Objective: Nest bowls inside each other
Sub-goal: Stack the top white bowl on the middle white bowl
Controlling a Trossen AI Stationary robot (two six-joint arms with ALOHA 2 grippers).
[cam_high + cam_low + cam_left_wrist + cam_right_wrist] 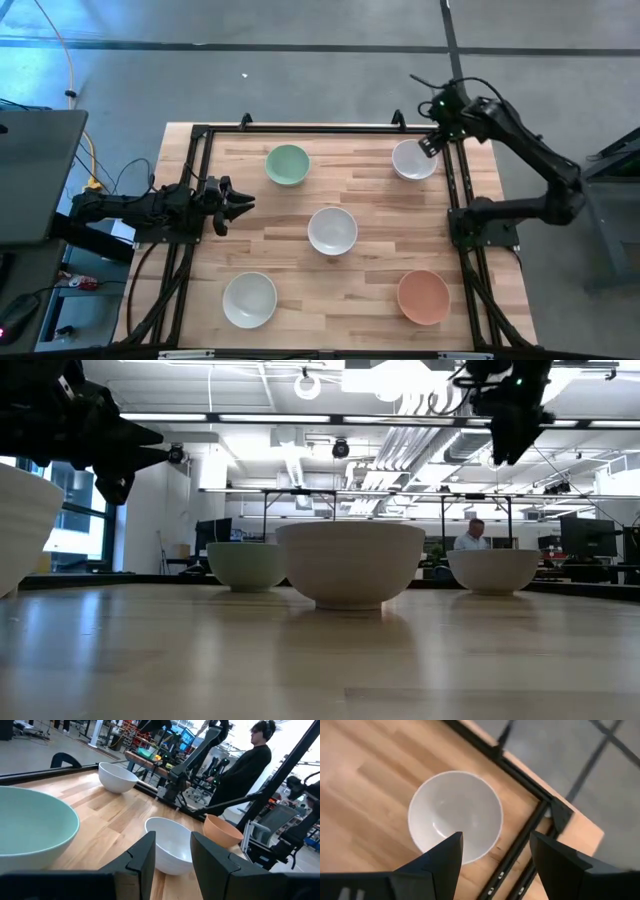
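Five bowls stand upright on their bases on the wooden table: a pale green bowl (288,165) at the far left, a white bowl (413,160) at the far right, a white bowl (332,231) in the centre, a white bowl (249,300) at the near left and a salmon bowl (423,297) at the near right. My right gripper (432,143) hangs open above the far-right white bowl (455,817), over its right rim, touching nothing. My left gripper (235,205) is open at the table's left edge, pointing toward the centre bowl (170,845).
A black metal frame (455,180) runs along the table's edges, close to the far-right bowl. Open wood lies between the bowls. A person (250,765) stands beyond the table's right side, and another person (470,535) sits far behind.
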